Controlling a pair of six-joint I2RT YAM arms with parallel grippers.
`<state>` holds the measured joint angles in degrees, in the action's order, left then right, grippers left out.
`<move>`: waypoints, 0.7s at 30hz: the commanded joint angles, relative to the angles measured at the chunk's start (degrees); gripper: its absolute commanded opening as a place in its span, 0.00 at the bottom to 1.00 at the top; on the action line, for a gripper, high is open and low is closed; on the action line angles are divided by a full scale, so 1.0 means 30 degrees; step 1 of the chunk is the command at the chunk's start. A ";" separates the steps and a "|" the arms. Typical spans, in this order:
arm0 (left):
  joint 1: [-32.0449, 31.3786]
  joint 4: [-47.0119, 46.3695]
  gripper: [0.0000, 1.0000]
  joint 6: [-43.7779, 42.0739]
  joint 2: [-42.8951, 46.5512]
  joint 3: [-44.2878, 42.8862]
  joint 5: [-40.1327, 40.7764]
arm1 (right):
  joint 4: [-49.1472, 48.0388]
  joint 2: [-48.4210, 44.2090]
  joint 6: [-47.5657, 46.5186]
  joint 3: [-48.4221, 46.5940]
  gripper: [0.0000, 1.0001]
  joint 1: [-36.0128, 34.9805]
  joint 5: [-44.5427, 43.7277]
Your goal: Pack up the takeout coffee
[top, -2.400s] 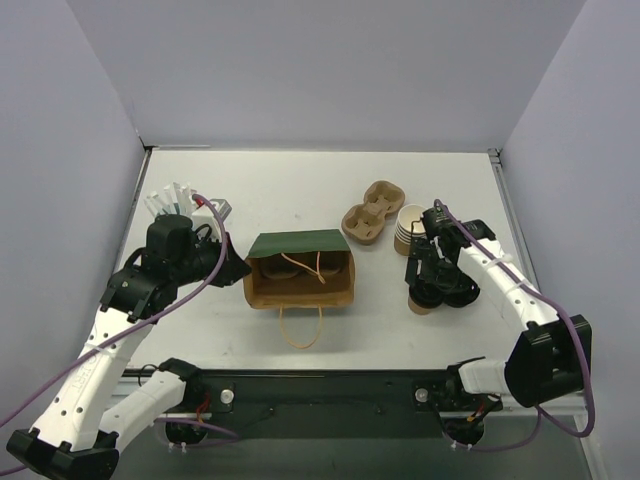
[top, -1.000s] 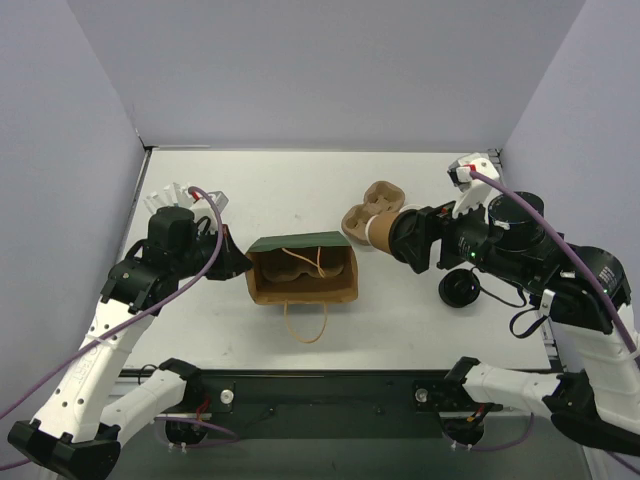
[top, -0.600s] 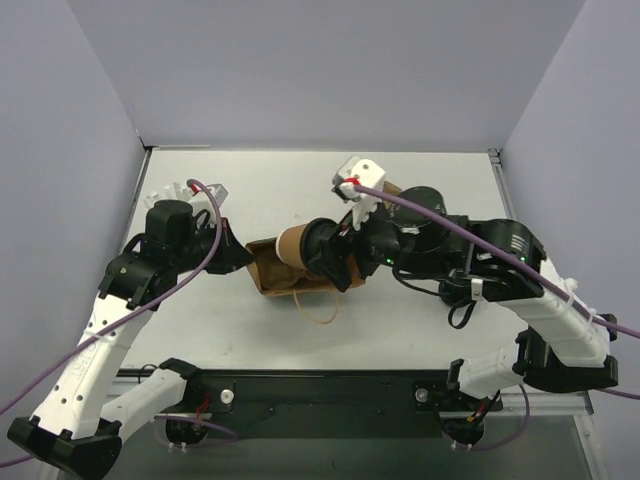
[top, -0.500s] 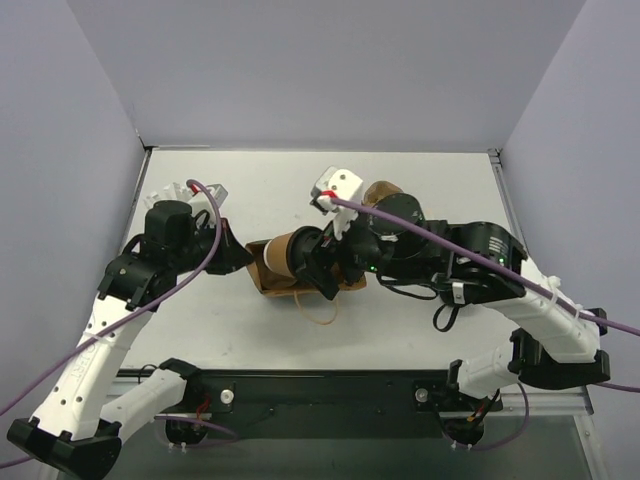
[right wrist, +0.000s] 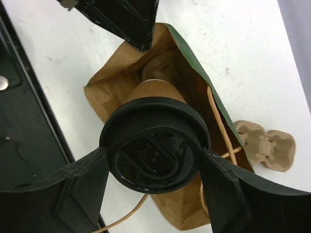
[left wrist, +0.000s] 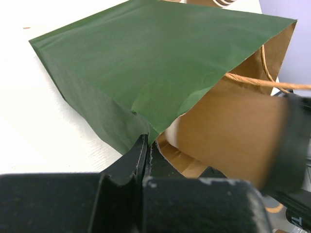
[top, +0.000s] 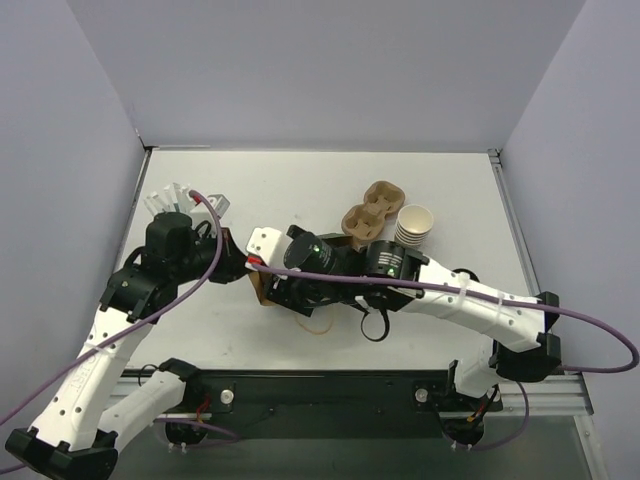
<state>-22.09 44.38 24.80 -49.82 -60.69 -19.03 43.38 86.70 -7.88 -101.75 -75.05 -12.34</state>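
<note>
We see the right gripper (right wrist: 154,164) clamped around the takeout coffee (right wrist: 154,148). Its two black fingers (right wrist: 82,189) press on either side of the round black lid, which faces the wrist camera. The cup is held at a tilt with its base pointing into the mouth of the paper bag (right wrist: 112,92), and the base is already partly inside the opening. From the left wrist view we make out the cup's kraft wall (left wrist: 228,131), somewhat blurred, sitting beside the bag's green panel (left wrist: 160,63). The left gripper (left wrist: 146,150) has its jaws pinched together on the rim of that panel at the mouth. The bag stands upright on the white table (top: 300,180), brown inside and green outside, with a twine handle (right wrist: 214,111) along its edge. In the overhead view the right arm covers most of the bag. Beyond it stand a moulded pulp cup carrier (top: 366,212) and, just beside that, a stack of unlidded cups (top: 415,225).
</note>
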 commanded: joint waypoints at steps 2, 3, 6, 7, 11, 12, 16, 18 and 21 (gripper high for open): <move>-0.0284 -0.2048 0.00 -0.0531 0.0464 0.0540 -0.0747 | -0.1156 0.0808 -0.2644 0.0690 0.49 -0.0063 -0.2390; -0.0313 -0.2078 0.00 -0.0531 0.0494 0.0570 -0.0719 | -0.1796 0.0751 -0.3314 0.1102 0.49 -0.0063 -0.2652; -0.0314 -0.2225 0.00 -0.0619 0.0611 0.0863 -0.0689 | -0.3434 0.0284 -0.4692 0.3326 0.49 0.0083 -0.3298; -0.0314 -0.2225 0.00 -0.0619 0.0641 0.0950 -0.0689 | -0.3878 0.0107 -0.4930 0.3796 0.49 0.0258 -0.3444; -0.0401 -0.2109 0.00 -0.0560 0.0583 0.0981 -0.0601 | -0.5928 -0.1005 -0.6218 0.6694 0.49 0.0669 -0.2977; -0.0460 -0.2108 0.00 -0.0589 0.0582 0.1010 -0.0601 | -0.6832 -0.1588 -0.6656 0.7891 0.48 0.0728 -0.3006; -0.0723 -0.1991 0.00 -0.0648 0.0582 0.0951 -0.0601 | -0.8332 -0.2266 -0.8503 0.9599 0.48 0.1079 -0.3269; -0.0753 -0.1903 0.00 -0.0619 0.0640 0.1039 -0.0543 | -0.8918 -0.2588 -0.9149 1.0156 0.48 0.1574 -0.3038; -0.0753 -0.1932 0.00 -0.0561 0.0787 0.1039 -0.0542 | -1.0026 -0.3289 -1.1050 1.1765 0.47 0.1899 -0.2131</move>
<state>-24.08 41.21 23.64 -48.69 -57.60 -20.03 20.29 81.19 -32.51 -70.63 -70.87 -19.05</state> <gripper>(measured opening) 0.023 0.697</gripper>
